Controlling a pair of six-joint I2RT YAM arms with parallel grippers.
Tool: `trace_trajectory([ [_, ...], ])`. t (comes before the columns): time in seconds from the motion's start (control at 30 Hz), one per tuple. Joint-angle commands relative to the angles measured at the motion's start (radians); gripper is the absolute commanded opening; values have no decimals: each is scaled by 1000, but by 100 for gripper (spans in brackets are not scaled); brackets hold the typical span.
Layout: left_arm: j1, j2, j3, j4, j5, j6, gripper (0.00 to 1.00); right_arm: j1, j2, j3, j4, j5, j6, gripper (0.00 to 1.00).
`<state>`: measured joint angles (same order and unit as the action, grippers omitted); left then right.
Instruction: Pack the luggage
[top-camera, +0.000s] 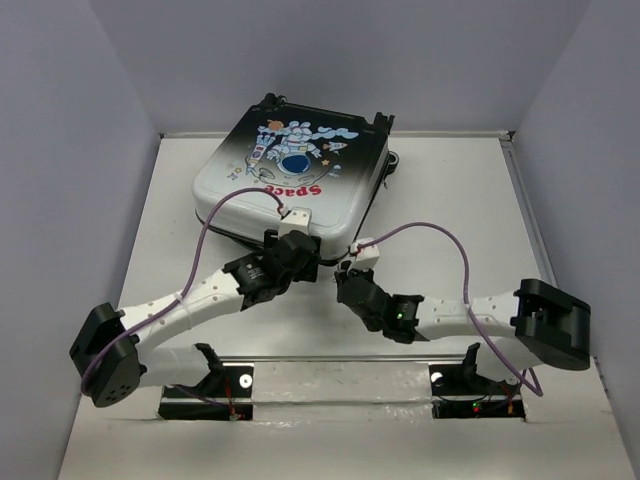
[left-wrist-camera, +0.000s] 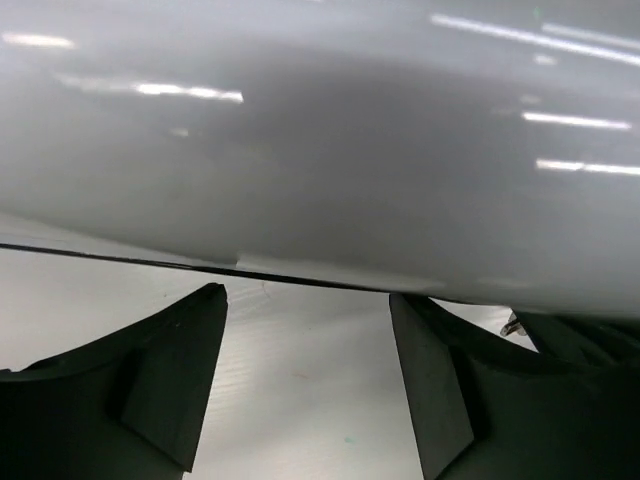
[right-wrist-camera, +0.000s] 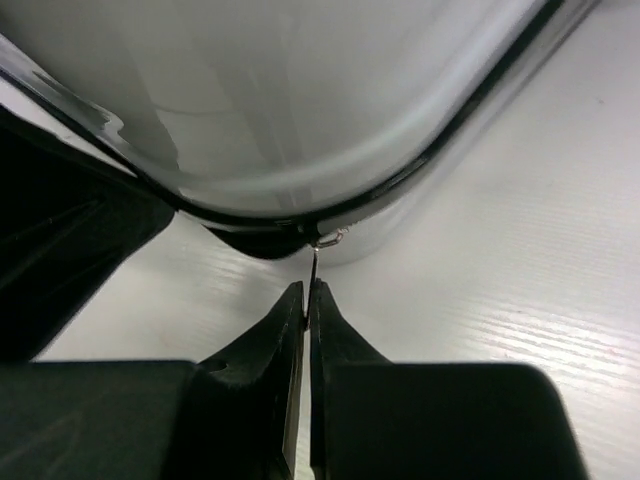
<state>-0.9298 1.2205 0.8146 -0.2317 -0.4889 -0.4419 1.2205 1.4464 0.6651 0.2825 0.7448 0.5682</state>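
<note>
The luggage (top-camera: 290, 175) lies flat and closed on the table at the back centre, its astronaut picture and red "Space" facing up. My left gripper (top-camera: 298, 243) is at its near edge. In the left wrist view the grey-white shell (left-wrist-camera: 330, 150) fills the top, and the left gripper (left-wrist-camera: 305, 300) stands open just below it with only bare table between the fingers. My right gripper (top-camera: 345, 275) is at the near right corner of the luggage (right-wrist-camera: 300, 90). There the right gripper (right-wrist-camera: 306, 288) is shut on the thin metal zipper pull (right-wrist-camera: 315, 262) that hangs from the black zipper seam.
The white table (top-camera: 450, 200) is walled in by grey panels at the back and on both sides. Purple cables (top-camera: 440, 235) arc over both arms. The two arms nearly meet in front of the luggage. The arm bases (top-camera: 340, 385) sit at the near edge.
</note>
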Motion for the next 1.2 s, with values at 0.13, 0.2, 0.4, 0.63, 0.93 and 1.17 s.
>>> trace_trajectory([
  [0.13, 410, -236, 311, 105, 222, -9, 89, 114, -398, -238, -148, -291, 173, 7],
  [0.2, 482, -256, 363, 68, 318, -11, 90, 114, -575, -281, -338, -259, 243, 7],
  [0.4, 604, -254, 495, -70, 308, 58, 93, 105, -889, -274, -663, -208, 291, 45],
  [0.63, 923, -47, 518, 1, 534, -7, 78, -112, -691, -9, -764, -131, 135, 8],
  [0.93, 1146, 277, 504, 135, 622, -136, 76, -820, -301, 147, -358, -683, -114, 7],
  [1.17, 1149, 560, 587, 123, 703, -121, 77, -903, 56, 342, -293, -783, -73, 7],
])
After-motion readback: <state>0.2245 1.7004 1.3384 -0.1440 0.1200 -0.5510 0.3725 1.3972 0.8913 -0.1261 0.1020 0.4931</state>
